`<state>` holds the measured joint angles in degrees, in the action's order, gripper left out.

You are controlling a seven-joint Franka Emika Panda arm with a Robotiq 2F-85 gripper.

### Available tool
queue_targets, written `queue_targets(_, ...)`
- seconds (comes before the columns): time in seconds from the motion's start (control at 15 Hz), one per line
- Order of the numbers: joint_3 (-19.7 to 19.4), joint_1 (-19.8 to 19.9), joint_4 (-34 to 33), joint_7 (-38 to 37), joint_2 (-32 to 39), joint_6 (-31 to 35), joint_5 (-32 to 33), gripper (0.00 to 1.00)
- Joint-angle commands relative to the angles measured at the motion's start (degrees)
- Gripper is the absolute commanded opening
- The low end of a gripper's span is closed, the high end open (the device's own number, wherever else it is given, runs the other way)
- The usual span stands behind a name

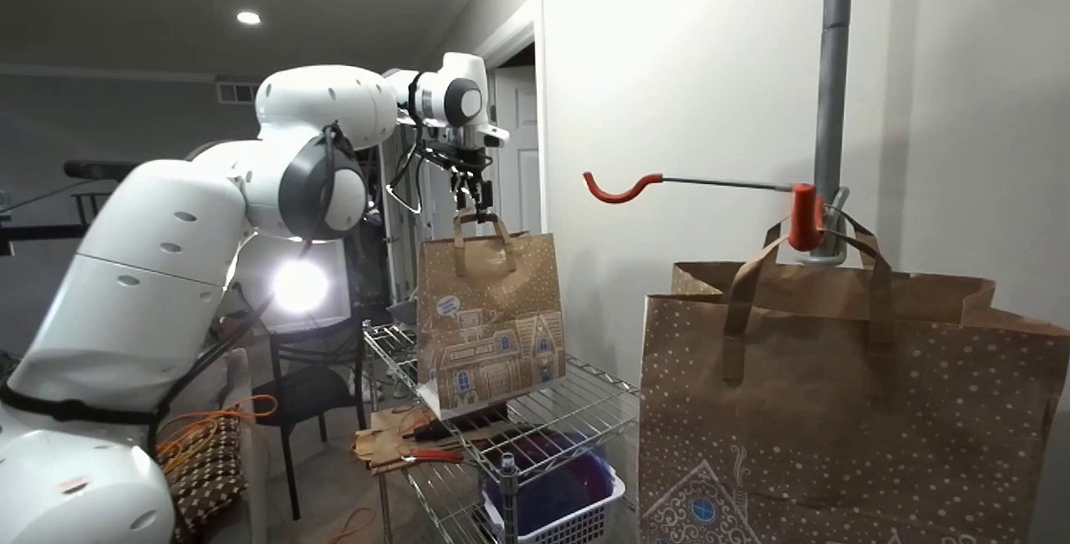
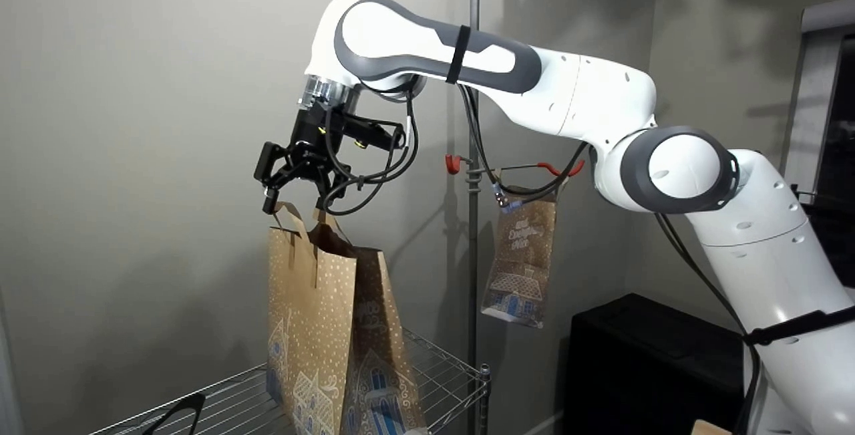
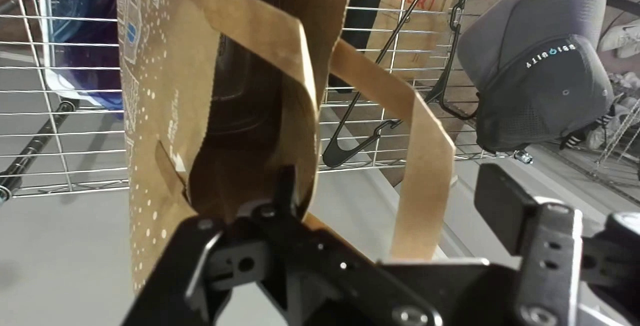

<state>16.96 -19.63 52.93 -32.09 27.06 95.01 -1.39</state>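
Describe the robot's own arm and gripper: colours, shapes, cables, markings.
The arm is white with rounded segments, dark grey bands around round white joint caps, and black straps. Small oval dimples dot it, and black cables loop along it. A silvery collar joins it to the black gripper, which has two jointed fingers ending in flat, blocky pads. No lettering is readable.

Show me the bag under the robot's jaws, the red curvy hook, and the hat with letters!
Paper bag (image 1: pixel 491 327): in an exterior view, on its printed front.
Red hook (image 1: pixel 619 196): in an exterior view, on the bottom of its curve.
Hat (image 3: pixel 544 88): in the wrist view, on its dark part, below the letters.
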Motion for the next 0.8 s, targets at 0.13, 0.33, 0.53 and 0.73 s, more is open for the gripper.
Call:
queue_targets(0.13, -1.2, -2.4, -4.5, -1.2, 2.3, -5.6, 3.5, 0.47)
queue_targets(0.33, -1.8, -3.3, -6.1, -1.2, 2.4, -9.0, 5.5, 0.28)
queue_targets(0.53, -2.3, -3.8, -7.7, -1.0, 2.5, -11.5, 6.8, 0.09)
queue_targets(0.73, -2.5, -4.1, -8.9, -0.8, 2.8, -13.1, 7.2, 0.04)
